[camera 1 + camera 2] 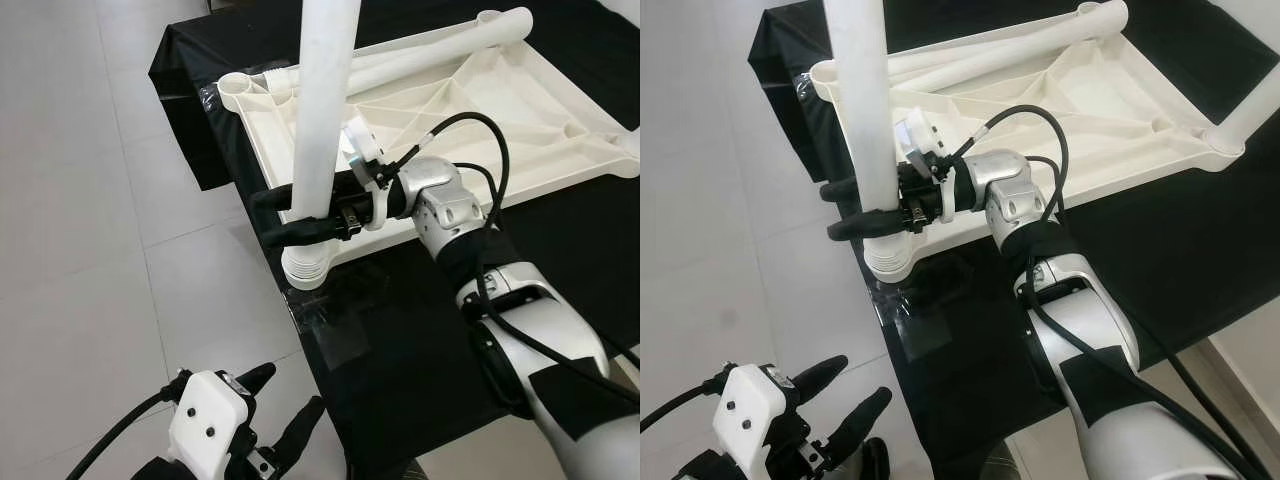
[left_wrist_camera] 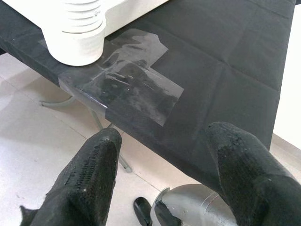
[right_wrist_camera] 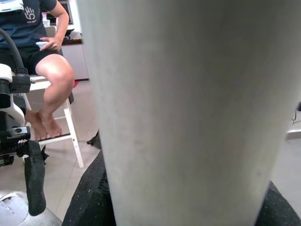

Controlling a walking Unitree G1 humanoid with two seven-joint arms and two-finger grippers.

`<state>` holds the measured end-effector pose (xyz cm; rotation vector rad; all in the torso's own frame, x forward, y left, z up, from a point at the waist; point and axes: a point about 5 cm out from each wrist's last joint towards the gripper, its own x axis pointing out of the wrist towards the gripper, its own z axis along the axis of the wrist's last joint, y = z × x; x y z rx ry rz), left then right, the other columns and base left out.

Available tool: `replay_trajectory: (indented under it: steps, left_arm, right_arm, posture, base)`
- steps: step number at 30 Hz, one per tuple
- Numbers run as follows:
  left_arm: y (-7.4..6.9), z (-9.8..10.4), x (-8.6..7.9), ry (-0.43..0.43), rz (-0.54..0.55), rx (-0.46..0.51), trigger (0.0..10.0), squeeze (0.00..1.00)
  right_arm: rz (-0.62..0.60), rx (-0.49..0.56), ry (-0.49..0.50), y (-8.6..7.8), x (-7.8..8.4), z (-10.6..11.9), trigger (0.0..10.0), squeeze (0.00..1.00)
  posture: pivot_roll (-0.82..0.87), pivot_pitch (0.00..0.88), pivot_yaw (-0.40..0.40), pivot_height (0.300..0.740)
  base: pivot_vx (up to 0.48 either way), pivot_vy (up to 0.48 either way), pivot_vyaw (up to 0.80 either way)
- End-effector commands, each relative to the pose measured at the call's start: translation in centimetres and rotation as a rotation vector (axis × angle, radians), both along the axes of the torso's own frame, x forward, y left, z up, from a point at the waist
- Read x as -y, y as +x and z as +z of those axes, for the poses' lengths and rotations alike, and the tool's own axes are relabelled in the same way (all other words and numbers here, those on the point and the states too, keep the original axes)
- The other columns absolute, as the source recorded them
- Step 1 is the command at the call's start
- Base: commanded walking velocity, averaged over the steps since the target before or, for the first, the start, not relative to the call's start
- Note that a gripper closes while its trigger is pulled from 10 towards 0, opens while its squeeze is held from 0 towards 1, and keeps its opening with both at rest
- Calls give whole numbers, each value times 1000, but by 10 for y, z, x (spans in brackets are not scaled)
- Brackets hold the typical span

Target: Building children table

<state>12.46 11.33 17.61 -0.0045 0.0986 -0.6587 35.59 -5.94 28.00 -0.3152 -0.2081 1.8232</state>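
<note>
The right gripper [image 1: 300, 212] has its two black fingers [image 1: 283, 235] clamped round a white leg [image 1: 325, 110], one finger on each side of the tube. The leg stands upright, its long axis running straight up from the fingers and out past the top of the head views. Just below the fingers its ribbed lower end sits in the corner socket [image 1: 306, 270] of the tabletop [image 1: 520, 100], which lies upside down on a black cloth [image 1: 420, 320], ribs facing up. Another leg [image 1: 440, 45] lies flat along the far edge of the tabletop, pointing across it. Behind the fingers the right wrist is level and the silver forearm reaches in from the near right, over the cloth, with a black cable looping above it.

The left gripper [image 1: 282, 408] hangs low, off the near corner of the cloth, fingers [image 2: 89, 179] spread apart and holding nothing. Ahead of them are clear tape [image 2: 136, 84] on the cloth's edge and the socket above it.

A person [image 3: 40, 56] sits on a white chair in the right wrist view.
</note>
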Motion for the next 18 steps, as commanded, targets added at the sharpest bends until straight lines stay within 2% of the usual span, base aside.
replay_trajectory:
  steps: [1,3,5,12,18]
  left_arm:
    - [-5,0,1,3,-17,-15,10000,0]
    - [-6,0,1,2,-17,-16,10000,0]
    - [-7,-1,2,-1,-15,-19,10000,0]
    - [-9,-2,2,-1,-13,-24,10000,0]
    - [-10,-2,2,-5,-12,-30,10000,0]
  right_arm:
    - [16,-50,-88,-2,-4,-23,10000,0]
    - [40,-39,-108,-5,-8,-24,10000,0]
    - [88,-11,-175,-11,-13,-28,10000,0]
    - [119,-5,-267,-14,-13,-30,10000,0]
    - [113,-23,-295,-12,-12,-28,10000,0]
  posture:
    - [179,369,-19,740]
    - [181,372,-19,740]
    - [185,375,-21,740]
    - [183,372,-23,740]
    - [183,369,-23,740]
  base:
    - [0,0,0]
    - [0,0,0]
    - [0,0,0]
    - [0,0,0]
    - [0,0,0]
